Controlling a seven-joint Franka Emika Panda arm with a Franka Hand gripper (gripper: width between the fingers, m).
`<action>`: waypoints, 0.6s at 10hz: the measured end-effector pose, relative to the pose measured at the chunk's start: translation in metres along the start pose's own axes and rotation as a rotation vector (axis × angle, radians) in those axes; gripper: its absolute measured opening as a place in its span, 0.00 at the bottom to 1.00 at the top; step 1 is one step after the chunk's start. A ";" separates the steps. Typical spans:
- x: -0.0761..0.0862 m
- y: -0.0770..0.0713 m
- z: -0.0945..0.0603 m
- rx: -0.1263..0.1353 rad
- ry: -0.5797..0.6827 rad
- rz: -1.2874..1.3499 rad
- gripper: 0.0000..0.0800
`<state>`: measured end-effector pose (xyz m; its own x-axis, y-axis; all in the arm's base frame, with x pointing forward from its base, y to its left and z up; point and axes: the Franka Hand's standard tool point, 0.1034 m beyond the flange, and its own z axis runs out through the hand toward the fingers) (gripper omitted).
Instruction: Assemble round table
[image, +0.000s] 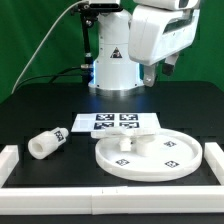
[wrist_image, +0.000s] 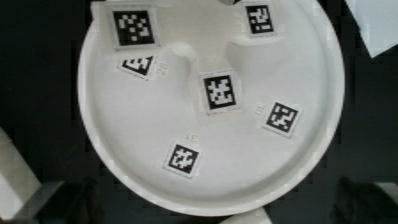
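The round table's large rimmed white disc (image: 150, 155) lies flat on the black table at the exterior view's front right, with several square tags on its top. It fills most of the wrist view (wrist_image: 205, 100). The short thick white leg (image: 45, 143) lies on its side at the front left, apart from the disc. My gripper (image: 152, 75) hangs high above the table, over the disc, right of its middle. It holds nothing. In the wrist view the gripper (wrist_image: 214, 205) shows only as two dark blurred fingers (wrist_image: 71, 200) standing wide apart near the disc's edge.
The marker board (image: 118, 122) lies flat just behind the disc. A low white border runs along the table's left (image: 10, 160), right (image: 214, 160) and front edges. The arm's white base (image: 112, 60) stands at the back, before a green backdrop.
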<state>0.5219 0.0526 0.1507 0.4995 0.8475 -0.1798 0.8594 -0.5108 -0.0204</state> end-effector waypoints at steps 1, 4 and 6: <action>0.000 0.002 -0.002 -0.011 -0.008 -0.012 0.81; 0.000 0.002 -0.001 -0.010 -0.008 -0.012 0.81; -0.015 0.017 0.008 -0.013 0.004 -0.056 0.81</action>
<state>0.5276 0.0297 0.1449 0.4513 0.8751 -0.1749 0.8872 -0.4611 -0.0179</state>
